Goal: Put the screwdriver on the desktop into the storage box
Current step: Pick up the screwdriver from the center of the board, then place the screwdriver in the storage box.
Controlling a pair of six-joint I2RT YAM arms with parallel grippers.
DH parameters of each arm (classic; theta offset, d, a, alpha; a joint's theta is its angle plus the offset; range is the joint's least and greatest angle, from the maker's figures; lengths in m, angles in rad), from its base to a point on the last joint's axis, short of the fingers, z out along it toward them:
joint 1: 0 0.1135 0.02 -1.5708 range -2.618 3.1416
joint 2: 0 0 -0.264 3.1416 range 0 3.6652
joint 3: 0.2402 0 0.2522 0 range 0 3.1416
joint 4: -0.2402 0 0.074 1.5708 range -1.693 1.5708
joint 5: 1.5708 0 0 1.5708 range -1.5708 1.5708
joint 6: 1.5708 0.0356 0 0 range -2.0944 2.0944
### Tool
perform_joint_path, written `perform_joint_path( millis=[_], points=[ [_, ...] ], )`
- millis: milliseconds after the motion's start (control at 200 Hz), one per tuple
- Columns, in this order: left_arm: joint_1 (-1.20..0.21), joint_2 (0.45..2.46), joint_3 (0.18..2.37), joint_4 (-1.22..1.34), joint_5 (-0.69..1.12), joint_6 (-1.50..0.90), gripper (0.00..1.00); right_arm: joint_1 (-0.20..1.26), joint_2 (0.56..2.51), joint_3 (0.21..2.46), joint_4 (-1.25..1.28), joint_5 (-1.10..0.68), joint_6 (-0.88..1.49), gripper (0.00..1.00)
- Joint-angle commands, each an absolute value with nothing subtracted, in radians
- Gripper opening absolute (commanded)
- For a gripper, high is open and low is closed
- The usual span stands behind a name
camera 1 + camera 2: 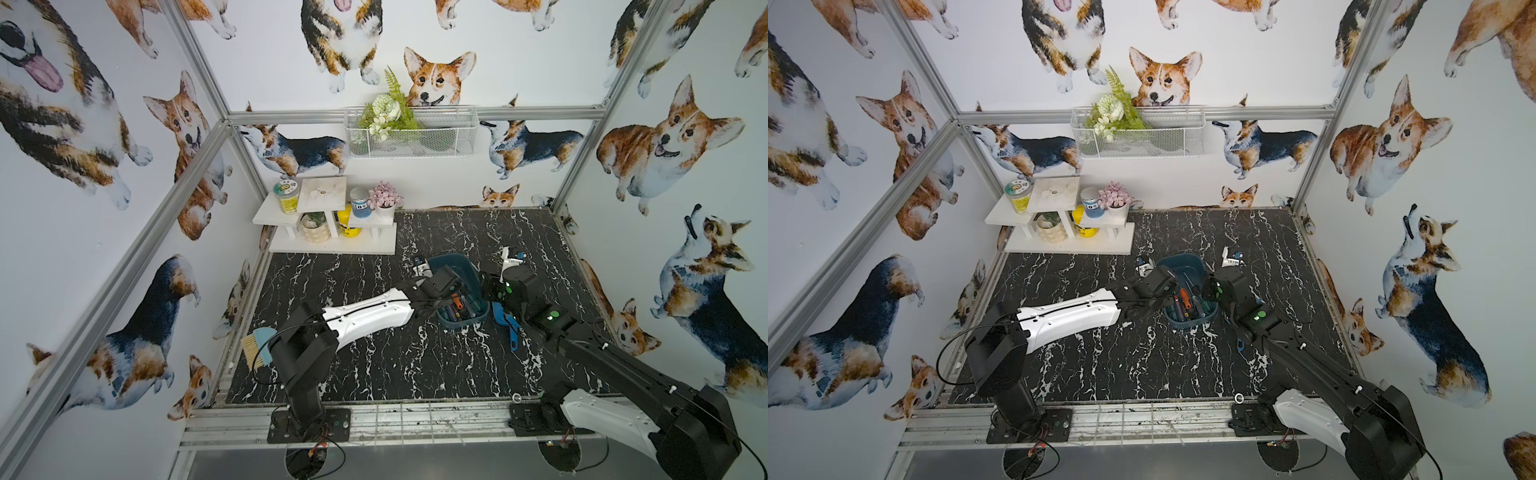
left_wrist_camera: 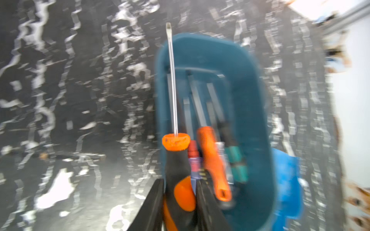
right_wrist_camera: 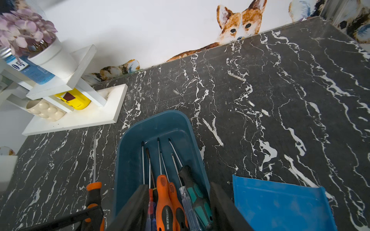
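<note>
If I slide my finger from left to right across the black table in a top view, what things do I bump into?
Hand brush → storage box → blue dustpan. I skipped the robot arms, which overlap the box.

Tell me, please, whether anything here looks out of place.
Nothing looks spilled or damaged. Only the orange-and-black screwdriver, clamped in the left gripper, sits outside the storage box, alongside its wall over the desktop; the other screwdrivers lie inside.
</note>
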State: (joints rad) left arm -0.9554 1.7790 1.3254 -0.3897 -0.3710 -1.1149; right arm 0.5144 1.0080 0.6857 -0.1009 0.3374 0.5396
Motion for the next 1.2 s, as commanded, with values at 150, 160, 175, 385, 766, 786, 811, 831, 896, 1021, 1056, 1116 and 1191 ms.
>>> perform_joint_path(
  millis=[150,160,175,385,766,786,811,831,896,1021,1056,1116,1191],
  points=[
    [-0.976,1.883,1.400,-0.431,-0.378,-1.139,0.15,0.511,0.971,0.696,-0.121,0.373,0.537,0.54],
    [-0.976,1.884,1.397,-0.433,-0.381,-1.143,0.15,0.511,0.970,0.696,-0.122,0.374,0.537,0.55],
    [-0.976,1.885,1.392,-0.434,-0.386,-1.150,0.15,0.511,0.968,0.696,-0.125,0.373,0.537,0.54],
    [-0.976,1.905,1.344,-0.419,-0.382,-1.189,0.23,0.511,0.954,0.696,-0.131,0.361,0.539,0.54],
    [-0.977,1.924,1.348,-0.411,-0.377,-1.178,0.38,0.511,0.951,0.703,-0.138,0.358,0.537,0.54],
    [-0.977,1.922,1.351,-0.411,-0.379,-1.172,0.40,0.511,0.951,0.704,-0.139,0.355,0.538,0.54],
    [-0.979,1.917,1.354,-0.411,-0.383,-1.166,0.42,0.511,0.953,0.705,-0.141,0.354,0.537,0.54],
    [-0.981,1.912,1.357,-0.416,-0.391,-1.161,0.44,0.511,0.951,0.707,-0.141,0.348,0.537,0.54],
    [-0.988,1.896,1.372,-0.440,-0.430,-1.149,0.53,0.511,0.950,0.713,-0.144,0.335,0.536,0.53],
    [-0.989,1.846,1.379,-0.468,-0.483,-1.132,0.59,0.511,0.948,0.725,-0.146,0.330,0.533,0.53],
    [-0.990,1.827,1.378,-0.479,-0.502,-1.129,0.60,0.511,0.948,0.728,-0.146,0.331,0.532,0.53],
    [-0.989,1.781,1.366,-0.495,-0.550,-1.130,0.60,0.511,0.948,0.730,-0.147,0.341,0.531,0.52],
    [-0.988,1.692,1.313,-0.473,-0.638,-1.121,0.60,0.509,0.944,0.725,-0.146,0.374,0.532,0.52]
  ],
)
